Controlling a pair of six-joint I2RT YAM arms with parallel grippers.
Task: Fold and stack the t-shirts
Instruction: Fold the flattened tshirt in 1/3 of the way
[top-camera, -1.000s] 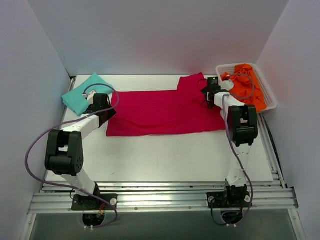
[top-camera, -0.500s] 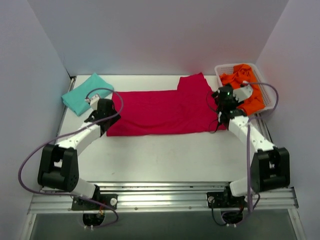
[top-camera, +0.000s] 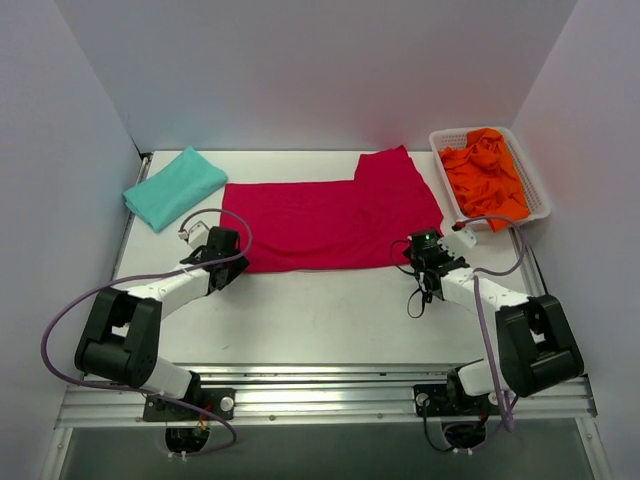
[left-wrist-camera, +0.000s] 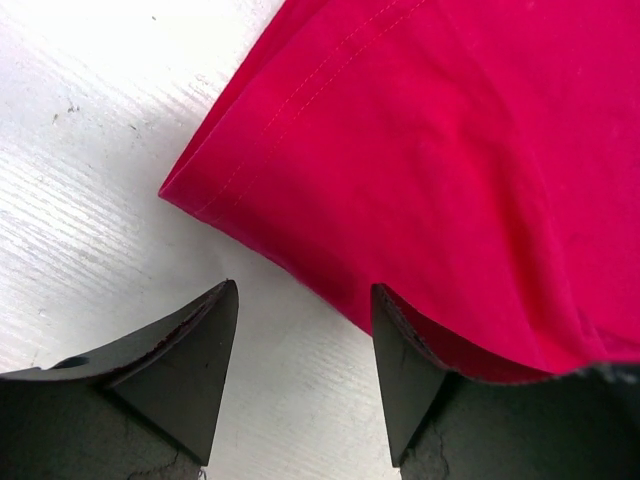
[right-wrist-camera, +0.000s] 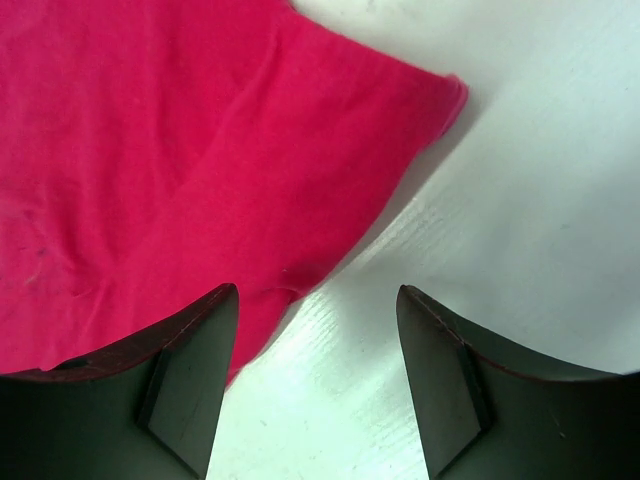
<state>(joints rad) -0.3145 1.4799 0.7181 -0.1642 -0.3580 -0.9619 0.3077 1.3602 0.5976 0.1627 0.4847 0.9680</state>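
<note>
The crimson t-shirt (top-camera: 330, 215) lies flat across the middle of the table, one sleeve toward the back. My left gripper (top-camera: 228, 246) is open at its near left corner; in the left wrist view the gripper (left-wrist-camera: 305, 300) sits on bare table just before the hem (left-wrist-camera: 400, 150), with the right fingertip over the cloth edge. My right gripper (top-camera: 422, 247) is open at the near right corner; in the right wrist view the gripper (right-wrist-camera: 318, 300) straddles the shirt's edge (right-wrist-camera: 200, 150). A folded teal t-shirt (top-camera: 175, 187) lies at the back left. Orange t-shirts (top-camera: 487, 178) are bunched in a basket.
A white plastic basket (top-camera: 536, 180) stands at the back right. White walls close in the table on three sides. An aluminium rail (top-camera: 320, 395) runs along the near edge by the arm bases. Cables loop beside both arms.
Both grippers have come back from the middle of the shirt's left and right ends to its near corners. The left left the teal shirt's side, the right left the basket. The shirt barely moved.
</note>
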